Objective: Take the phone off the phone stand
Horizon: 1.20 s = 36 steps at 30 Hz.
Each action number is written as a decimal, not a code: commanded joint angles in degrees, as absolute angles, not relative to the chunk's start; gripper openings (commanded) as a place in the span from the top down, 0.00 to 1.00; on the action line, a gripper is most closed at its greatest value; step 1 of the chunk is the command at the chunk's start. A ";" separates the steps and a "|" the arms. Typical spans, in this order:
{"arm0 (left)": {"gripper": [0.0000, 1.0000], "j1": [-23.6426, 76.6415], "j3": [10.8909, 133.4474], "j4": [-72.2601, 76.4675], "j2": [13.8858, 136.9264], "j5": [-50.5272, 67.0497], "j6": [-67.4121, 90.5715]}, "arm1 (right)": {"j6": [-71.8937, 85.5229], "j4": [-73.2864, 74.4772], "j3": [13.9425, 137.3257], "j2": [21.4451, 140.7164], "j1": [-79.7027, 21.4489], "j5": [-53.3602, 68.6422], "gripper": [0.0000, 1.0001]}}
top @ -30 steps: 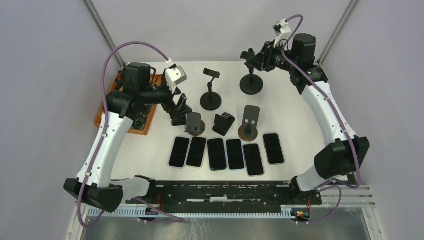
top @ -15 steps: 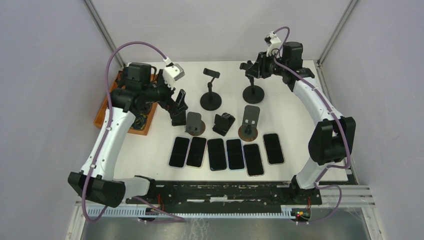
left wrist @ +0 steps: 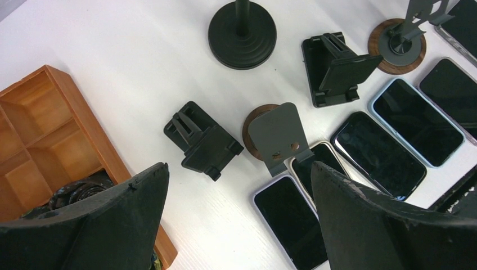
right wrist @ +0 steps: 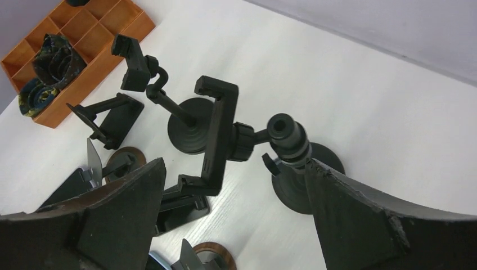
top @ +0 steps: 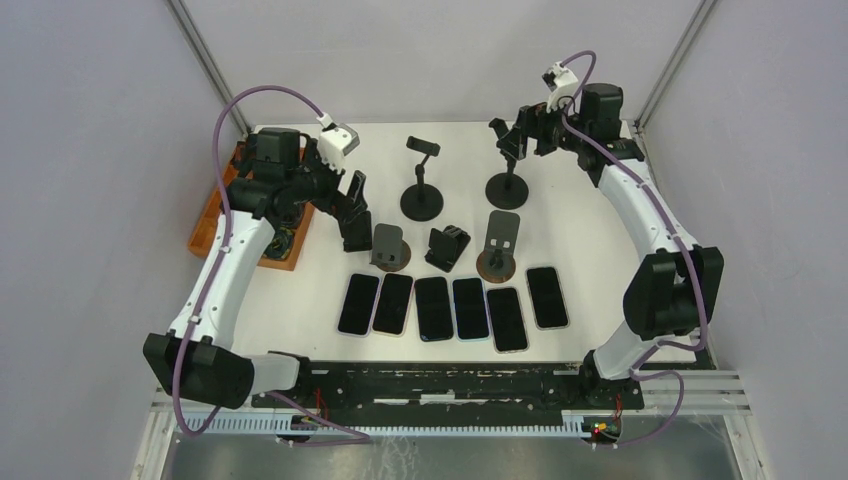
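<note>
Several dark phones (top: 470, 307) lie flat in a row near the front of the white table; no stand in view carries a phone. My right gripper (top: 513, 140) stands open at the back right, over the black pole phone stand (top: 507, 188). In the right wrist view its empty clamp head (right wrist: 216, 135) and ball joint (right wrist: 284, 132) show ahead of the open right gripper (right wrist: 236, 166), just released. My left gripper (top: 352, 212) hangs open above a black folding stand (left wrist: 202, 140) and a grey plate stand (left wrist: 278, 135); the left gripper (left wrist: 237, 169) holds nothing.
A second pole stand (top: 421, 200) stands at mid back. A black cradle stand (top: 447, 247) and another grey plate stand (top: 498, 245) sit behind the phone row. A wooden compartment tray (top: 215, 225) holding dark bits lies at the left edge.
My right gripper drew the back-right pole stand a little nearer, then opened and let go of its clamp head. The left arm shifted slightly and stayed open.
</note>
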<state>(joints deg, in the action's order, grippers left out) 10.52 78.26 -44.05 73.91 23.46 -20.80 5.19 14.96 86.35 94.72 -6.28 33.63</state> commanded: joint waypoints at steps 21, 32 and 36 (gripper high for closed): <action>0.00 1.14 43.74 5.16 80.79 19.07 -8.49 | 1.41 -28.86 20.24 55.68 -0.28 -16.77 0.02; 0.00 0.83 36.33 27.07 88.68 20.67 -6.78 | 0.56 -55.91 2.81 65.73 -0.33 -22.64 0.02; 0.00 0.78 32.82 33.27 90.24 15.74 -6.80 | -0.71 -65.20 -2.55 68.07 -0.34 -23.77 0.02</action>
